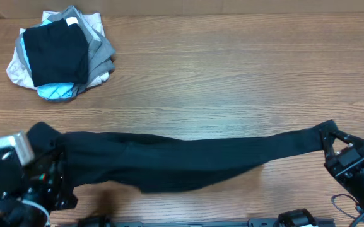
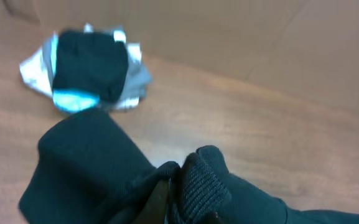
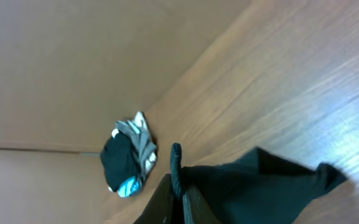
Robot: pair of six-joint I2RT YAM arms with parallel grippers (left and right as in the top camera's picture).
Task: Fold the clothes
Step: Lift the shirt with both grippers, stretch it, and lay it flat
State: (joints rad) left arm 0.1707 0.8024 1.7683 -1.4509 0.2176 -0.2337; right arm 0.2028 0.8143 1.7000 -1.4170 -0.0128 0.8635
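Note:
The clothes [image 1: 169, 161], a black shirt, hang stretched in a long band across the near part of the wooden table. My left gripper [image 1: 50, 148] is shut on its left end, and in the left wrist view black ribbed fabric [image 2: 204, 180] bunches over the closed jaws of that gripper [image 2: 170, 199]. My right gripper [image 1: 328, 140] is shut on the right end; in the right wrist view a ribbed hem [image 3: 177, 165] stands pinched between the fingers of the gripper [image 3: 178, 196], with the shirt [image 3: 260, 186] trailing off to the right.
A stacked pile of black, grey, beige and light-blue garments [image 1: 60, 53] lies at the far left of the table; the pile [image 2: 86, 65] shows in the left wrist view and the pile [image 3: 128, 163] in the right one. Bare wood [image 1: 232, 69] spans the far side.

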